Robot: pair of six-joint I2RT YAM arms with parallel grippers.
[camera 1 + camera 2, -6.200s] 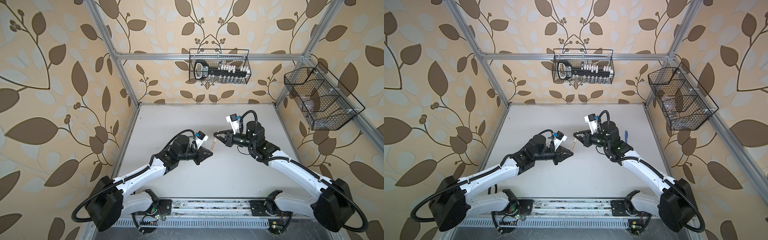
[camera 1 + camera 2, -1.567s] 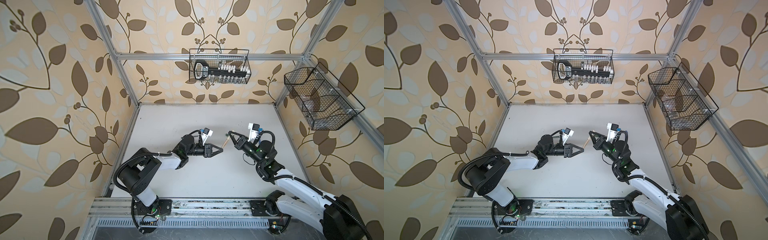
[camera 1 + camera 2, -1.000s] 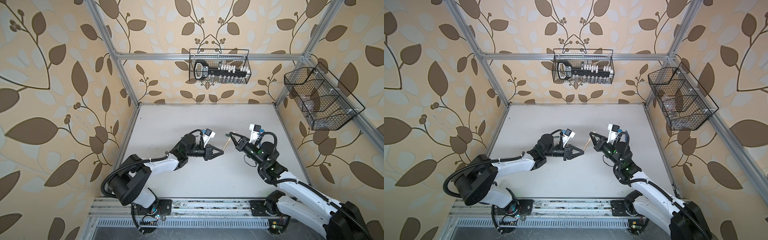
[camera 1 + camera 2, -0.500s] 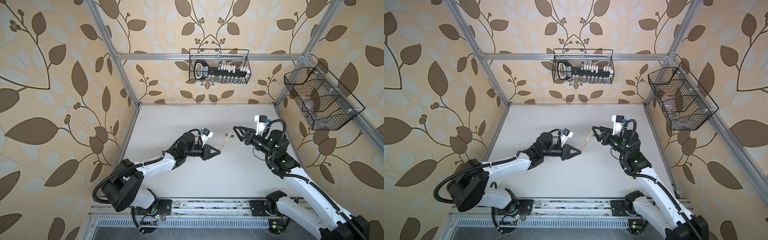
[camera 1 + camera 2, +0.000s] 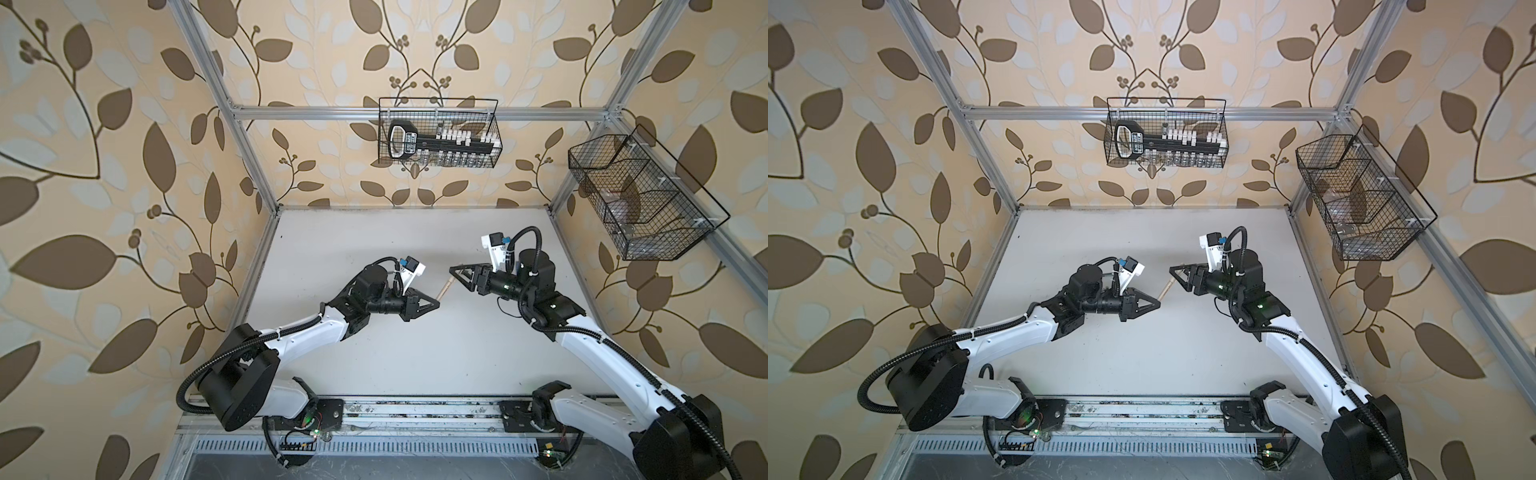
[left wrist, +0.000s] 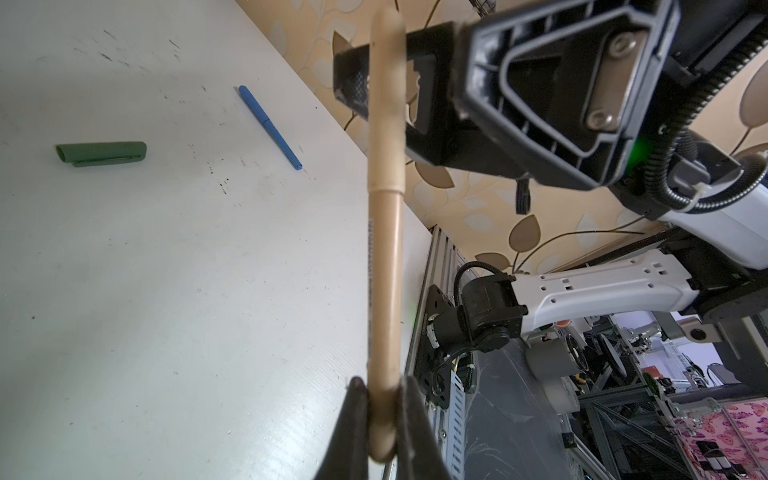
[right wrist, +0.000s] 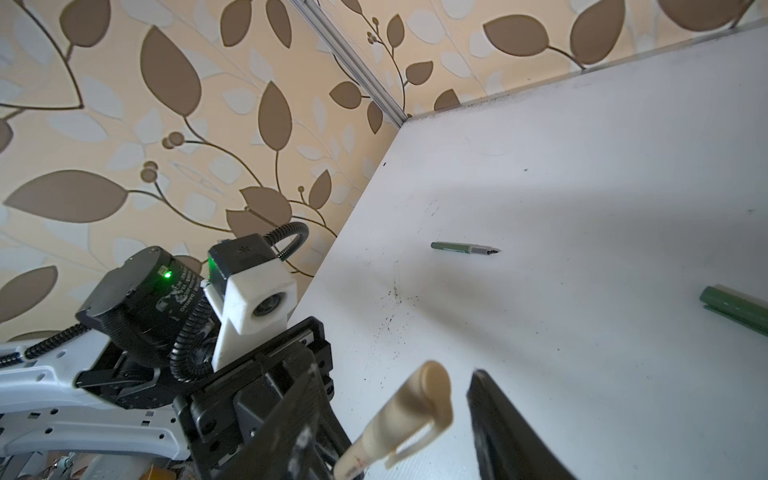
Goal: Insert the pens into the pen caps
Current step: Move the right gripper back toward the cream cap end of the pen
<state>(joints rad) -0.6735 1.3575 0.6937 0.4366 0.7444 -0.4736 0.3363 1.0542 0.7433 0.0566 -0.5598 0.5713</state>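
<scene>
My left gripper (image 5: 436,305) (image 5: 1158,304) (image 6: 383,386) is shut on the rear end of the tan pen (image 5: 444,288) (image 5: 1165,289) (image 6: 384,291), held above the table. The tan cap (image 6: 386,104) (image 7: 415,411) sits on the pen's front end. My right gripper (image 5: 454,271) (image 5: 1172,270) (image 7: 395,382) is open, its jaws standing on either side of the cap's end without touching it. On the table lie an uncapped green pen (image 7: 463,248), a green cap (image 6: 102,153) (image 7: 735,309) and a capped blue pen (image 6: 270,126). These three are hidden in both top views.
A wire basket (image 5: 438,133) hangs on the back wall and another (image 5: 640,195) on the right wall. The white table (image 5: 374,232) ends at a metal rail (image 5: 415,415) along the front. Metal frame posts stand at the back corners.
My right gripper has opened and let go of the tan cap, then drawn back a little to the right. The capped tan pen stays in my left gripper, which has barely moved.
</scene>
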